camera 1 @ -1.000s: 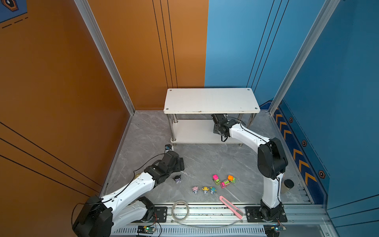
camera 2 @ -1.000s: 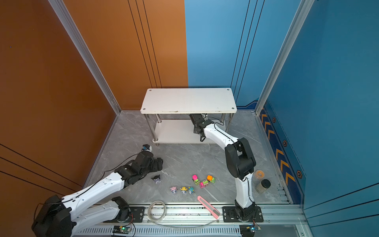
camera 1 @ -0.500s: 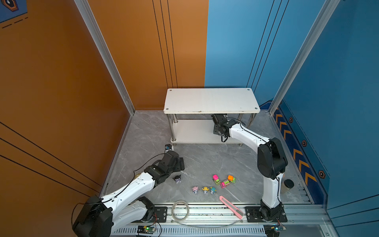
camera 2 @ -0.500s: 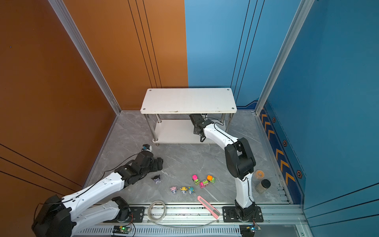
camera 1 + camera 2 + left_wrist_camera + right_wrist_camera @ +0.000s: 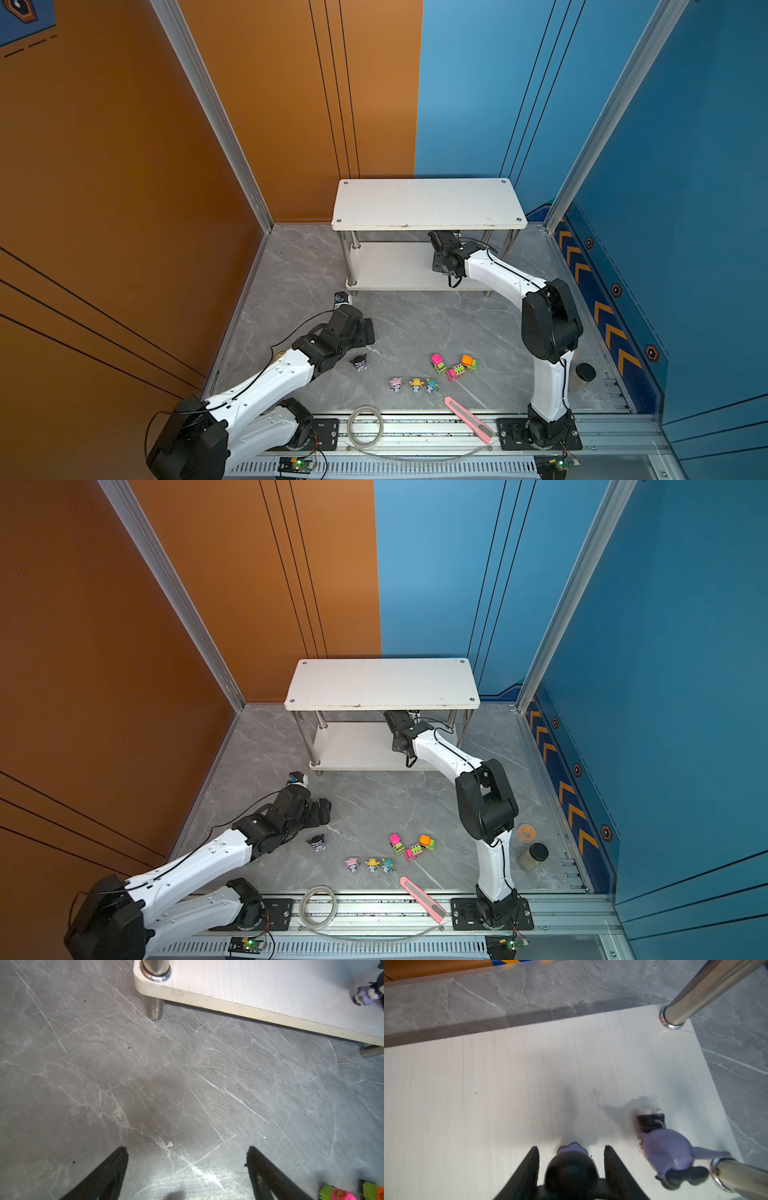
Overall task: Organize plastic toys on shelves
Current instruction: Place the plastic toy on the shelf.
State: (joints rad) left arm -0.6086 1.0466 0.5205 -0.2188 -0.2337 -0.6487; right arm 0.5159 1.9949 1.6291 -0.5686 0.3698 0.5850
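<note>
- Right hand (image 5: 571, 1148) straddles an upright black-and-purple pointy-eared plastic figurine (image 5: 571, 1172) on the white lower shelf board (image 5: 508, 1084); whether it pinches or stands clear, I cannot tell.
- Left hand (image 5: 187, 1149) gapes empty over the grey desk (image 5: 187, 1084), with a matching figurine (image 5: 360, 363) at its 6 o'clock.
- Likely light, hard, slick and top-heavy, so pinch across the round head.

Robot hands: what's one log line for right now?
left hand: open, empty, above floor | right hand: around black figurine on lower shelf, grip unclear

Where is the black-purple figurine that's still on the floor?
In both top views the black-purple figurine stands on the grey floor close to the left gripper, on the left arm's side of the row of three pastel figurines.
</note>
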